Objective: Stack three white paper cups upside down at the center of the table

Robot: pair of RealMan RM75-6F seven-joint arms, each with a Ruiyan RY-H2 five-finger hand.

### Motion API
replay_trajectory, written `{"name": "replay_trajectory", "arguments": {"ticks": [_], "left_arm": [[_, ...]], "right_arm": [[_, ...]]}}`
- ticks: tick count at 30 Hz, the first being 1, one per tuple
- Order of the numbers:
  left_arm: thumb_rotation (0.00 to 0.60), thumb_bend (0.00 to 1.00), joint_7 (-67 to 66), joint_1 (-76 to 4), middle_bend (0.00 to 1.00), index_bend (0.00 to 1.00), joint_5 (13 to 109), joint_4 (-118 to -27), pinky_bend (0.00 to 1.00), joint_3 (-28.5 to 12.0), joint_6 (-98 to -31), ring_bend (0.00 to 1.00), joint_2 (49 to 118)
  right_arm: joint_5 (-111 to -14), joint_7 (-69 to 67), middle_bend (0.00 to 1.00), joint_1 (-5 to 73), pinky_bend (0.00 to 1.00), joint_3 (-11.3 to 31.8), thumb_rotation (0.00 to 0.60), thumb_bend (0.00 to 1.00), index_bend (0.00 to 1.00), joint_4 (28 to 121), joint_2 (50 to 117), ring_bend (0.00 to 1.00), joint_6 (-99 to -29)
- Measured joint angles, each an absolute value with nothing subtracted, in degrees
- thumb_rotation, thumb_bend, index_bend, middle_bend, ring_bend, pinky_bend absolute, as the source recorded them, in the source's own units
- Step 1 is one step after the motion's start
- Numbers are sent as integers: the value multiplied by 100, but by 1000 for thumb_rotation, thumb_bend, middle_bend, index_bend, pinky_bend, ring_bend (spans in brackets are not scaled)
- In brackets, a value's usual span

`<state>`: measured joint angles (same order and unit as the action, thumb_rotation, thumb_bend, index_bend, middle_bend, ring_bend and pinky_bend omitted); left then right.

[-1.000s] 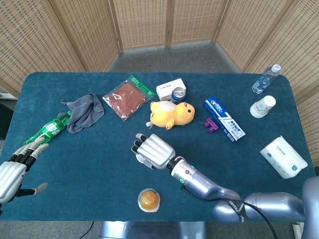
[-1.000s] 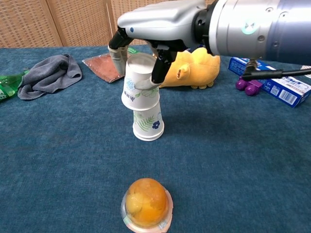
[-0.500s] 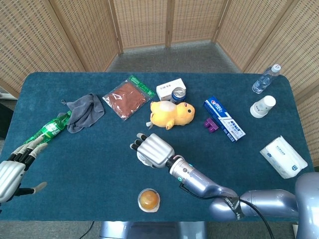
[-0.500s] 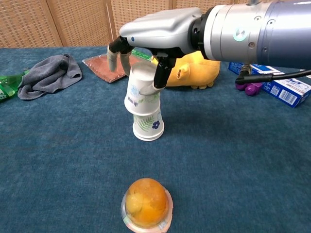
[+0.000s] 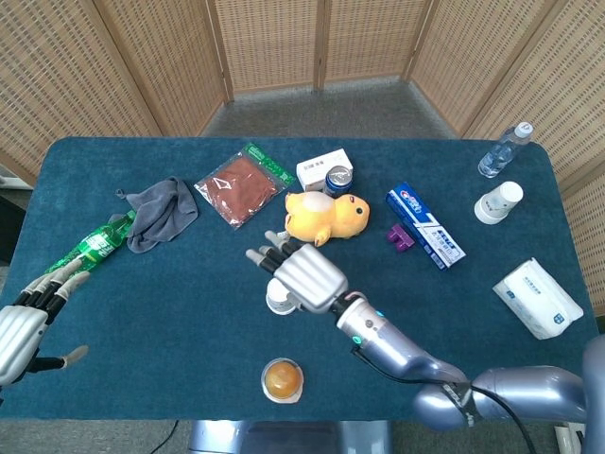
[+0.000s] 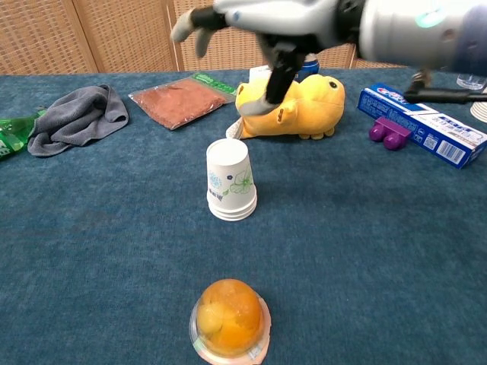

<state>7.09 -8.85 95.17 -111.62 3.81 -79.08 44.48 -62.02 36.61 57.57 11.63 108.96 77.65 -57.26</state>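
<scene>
Left hand (image 5: 24, 326) idle at the worktop (image 5: 170, 284) left edge, fingers apart, holding nothing. Centre: cup stack (image 6: 230, 181) now seated upside down, three nested; half a second ago the upper cup was still gripped and tilted. Right hand (image 6: 262, 19) has let go and lifted above it, fingers spread. Far right, another cup (image 5: 497, 201) still stands.

I see woven rattan screen panels (image 5: 274, 43) in wooden frames behind the counter | grey carpet floor (image 5: 321, 109) beyond | counter (image 5: 189, 284) under dark teal cloth | even daylight, soft shadows
</scene>
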Motion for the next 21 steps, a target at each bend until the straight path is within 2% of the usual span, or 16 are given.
{"name": "replay_trajectory", "arguments": {"ticks": [5, 14, 21], "left_arm": [[600, 235, 614, -861, 0, 0, 9578, -11187, 104, 403, -7920, 0, 4470], [600, 236, 279, -814, 0, 0, 9576, -11265, 104, 429, -7902, 0, 4570], [600, 235, 38, -780, 0, 0, 9562, -11330, 105, 438, -7893, 0, 4656]], "right_arm": [[-6665, 3381, 123, 5027, 309, 882, 600, 329, 28, 11020, 7374, 0, -6572], [-7677, 1720, 121, 3602, 302, 278, 600, 322, 45, 10604, 6730, 0, -7852], [-8335, 450, 121, 2523, 303, -77, 600, 302, 60, 9597, 6505, 0, -8800]]}}
